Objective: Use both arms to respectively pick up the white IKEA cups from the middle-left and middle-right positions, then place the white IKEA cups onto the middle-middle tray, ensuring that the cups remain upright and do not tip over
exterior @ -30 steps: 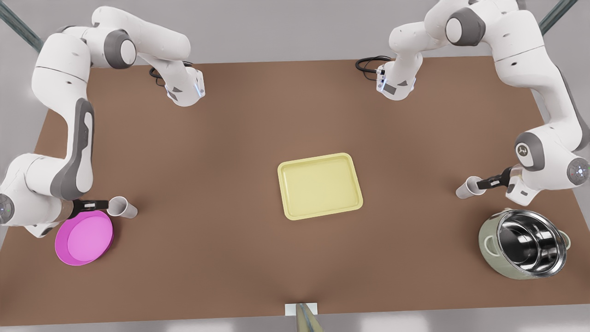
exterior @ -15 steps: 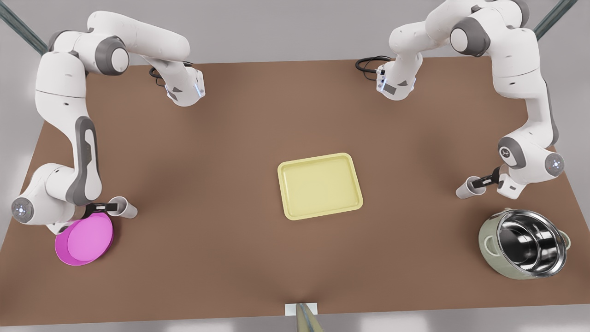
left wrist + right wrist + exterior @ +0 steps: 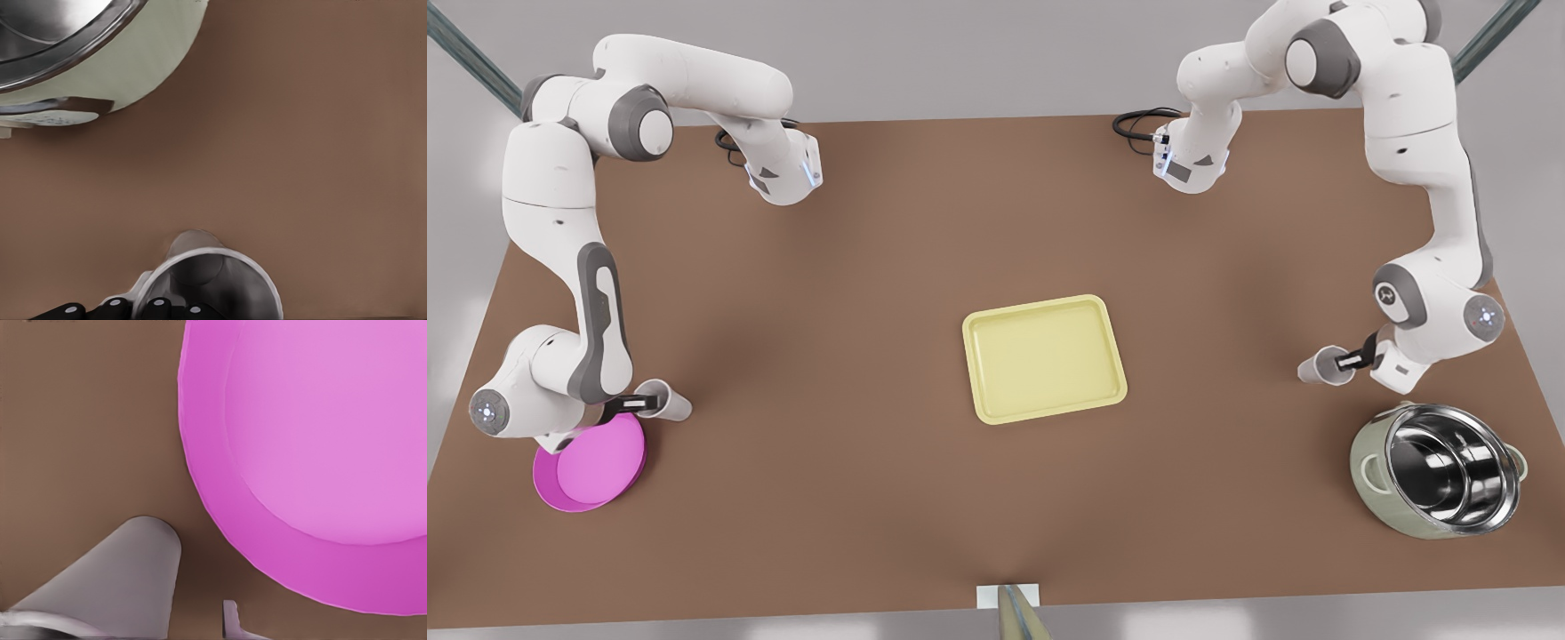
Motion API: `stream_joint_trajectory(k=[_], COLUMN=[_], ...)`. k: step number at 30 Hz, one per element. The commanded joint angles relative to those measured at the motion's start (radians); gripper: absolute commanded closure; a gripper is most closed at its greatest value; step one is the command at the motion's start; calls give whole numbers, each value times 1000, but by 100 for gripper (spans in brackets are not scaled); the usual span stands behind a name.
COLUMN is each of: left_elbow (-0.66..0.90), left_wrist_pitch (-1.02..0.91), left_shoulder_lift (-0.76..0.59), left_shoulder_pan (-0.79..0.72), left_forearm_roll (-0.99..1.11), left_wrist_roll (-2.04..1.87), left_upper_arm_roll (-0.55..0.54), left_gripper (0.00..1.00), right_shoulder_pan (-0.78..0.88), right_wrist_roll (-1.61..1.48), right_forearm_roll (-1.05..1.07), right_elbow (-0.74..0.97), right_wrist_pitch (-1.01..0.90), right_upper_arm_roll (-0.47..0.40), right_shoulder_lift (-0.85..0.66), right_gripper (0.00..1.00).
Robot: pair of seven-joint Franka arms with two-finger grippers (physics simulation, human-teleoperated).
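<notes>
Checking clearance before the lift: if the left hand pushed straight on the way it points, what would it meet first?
The left hand is already at the white cup; beyond, likely bare table.

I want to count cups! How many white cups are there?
2. One white cup sits beside the magenta bowl at the right tool; the other white cup near the steel pot at the left tool.

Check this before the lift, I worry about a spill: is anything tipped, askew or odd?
Nothing stands out. Both white cups stand upright, the left gripper and right gripper at their rims. The tray lies flat.
</notes>
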Motion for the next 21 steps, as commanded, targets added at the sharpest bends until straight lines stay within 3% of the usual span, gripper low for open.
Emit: stream_joint_trajectory(k=[1, 4, 7, 10, 13, 21], left_elbow=[2, 59, 74, 71, 56, 27], left_wrist_pitch=[3, -8, -78, -82, 13, 188], left_shoulder_lift=[-4, 8, -20, -18, 15, 117], left_shoulder_pan=[-5, -137, -135, -143, -165, -194], left_forearm_roll=[-7, -9, -6, 82, 83, 99], left_wrist_roll=[27, -254, -597, -917, -957, -954], left_upper_arm_roll=[-14, -92, -351, -574, -641, -654], left_gripper=[79, 79, 79, 79, 79, 79], right_shoulder_pan=[5, 25, 57, 82, 194, 545], right_wrist_roll=[-52, -48, -39, 98, 254, 799], right_forearm_roll=[-8, -13, -5, 0, 7, 30], right_elbow=[3, 14, 20, 21, 43, 70], right_wrist_pitch=[-7, -39, -102, -131, -51, 298], right_upper_arm_roll=[3, 8, 34, 242, 274, 276], right_shoulder_lift=[-2, -10, -41, -91, -67, -39], right_gripper=[79, 79, 79, 79, 79, 79])
